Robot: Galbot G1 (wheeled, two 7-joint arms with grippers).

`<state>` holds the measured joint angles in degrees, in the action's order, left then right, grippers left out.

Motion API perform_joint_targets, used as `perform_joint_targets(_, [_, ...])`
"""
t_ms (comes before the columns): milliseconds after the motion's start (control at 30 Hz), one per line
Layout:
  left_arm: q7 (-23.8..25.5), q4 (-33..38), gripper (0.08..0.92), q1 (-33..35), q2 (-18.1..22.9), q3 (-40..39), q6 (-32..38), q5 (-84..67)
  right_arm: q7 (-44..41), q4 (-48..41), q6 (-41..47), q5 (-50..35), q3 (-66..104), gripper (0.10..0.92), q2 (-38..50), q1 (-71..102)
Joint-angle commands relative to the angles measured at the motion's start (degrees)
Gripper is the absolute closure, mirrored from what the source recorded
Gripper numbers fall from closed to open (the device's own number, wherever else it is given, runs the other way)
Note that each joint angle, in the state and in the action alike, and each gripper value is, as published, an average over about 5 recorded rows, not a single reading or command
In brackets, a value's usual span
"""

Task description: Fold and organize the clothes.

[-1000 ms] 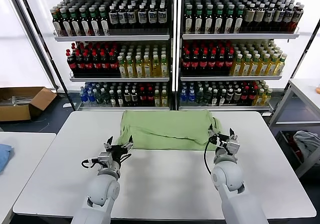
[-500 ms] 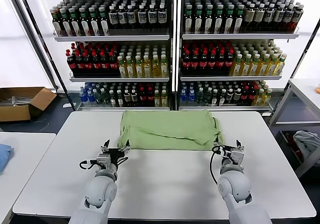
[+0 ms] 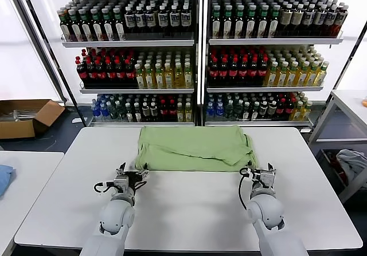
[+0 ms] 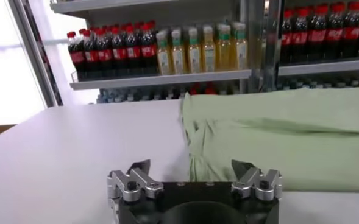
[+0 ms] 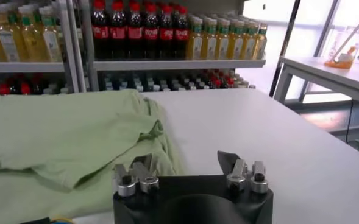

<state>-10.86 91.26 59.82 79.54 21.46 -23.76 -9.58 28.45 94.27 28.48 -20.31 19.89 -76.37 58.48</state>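
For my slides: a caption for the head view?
Folded green shirt on white table; both tools, left and right, open and empty.

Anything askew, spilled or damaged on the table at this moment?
Nothing spilled or damaged. The green shirt lies folded at the table's far edge, a bit untidy: its near layers are wrinkled and the right corner bunches up. The left end effector and right end effector sit open just short of it, empty.

No readable text, brand, number or sign anywhere except Coca-Cola on the red-labelled bottles. The bottles [image 3: 172,67] on the shelves [image 3: 137,87] carry red, white and dark labels, but apart from the red ones the lettering is too small to make out. The cardboard box [image 3: 26,117] on the floor shows no legible print either.
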Motion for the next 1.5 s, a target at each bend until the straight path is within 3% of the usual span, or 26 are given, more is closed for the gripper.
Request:
perform_joint_targets(33, [0.53,-1.98,0.408,-0.39,-0.17,-0.41,-0.43,0.56,-0.43,-2.5,0.39,0.31,-0.14,0.526,-0.52,-0.52])
perform_joint_targets(400, [1.91,-0.38,0.729,0.27,-1.26,-0.81,-2.0,0.15,-0.51,-0.36,0.55,0.21,-0.63,0.845,-0.43,1.22])
perform_joint_targets(500, [2.12,0.11,0.815,0.47,-1.45,-0.63,-2.18,-0.52,-0.45,0.87,0.67,0.35,-0.72,0.893,-0.38,1.66])
perform_joint_targets(667, [2.05,2.14,0.914,1.48,-1.88,-0.32,-2.24,-1.24,-0.25,4.61,0.9,0.94,-0.64,0.898,-0.36,3.08])
perform_joint_targets(933, [0.92,15.65,0.919,9.28,-4.3,-0.52,-3.07,-2.33,1.11,17.72,2.76,0.96,-0.09,0.898,0.98,9.29])
perform_joint_targets(1233, [-2.07,32.92,0.919,27.17,-7.32,0.95,-3.45,-2.52,3.93,28.53,3.84,2.01,0.45,0.898,0.69,24.16])
perform_joint_targets(1500, [-4.89,42.11,0.919,43.22,-9.26,3.07,-3.27,-1.22,5.56,35.25,2.51,5.64,0.55,0.898,0.29,39.02])
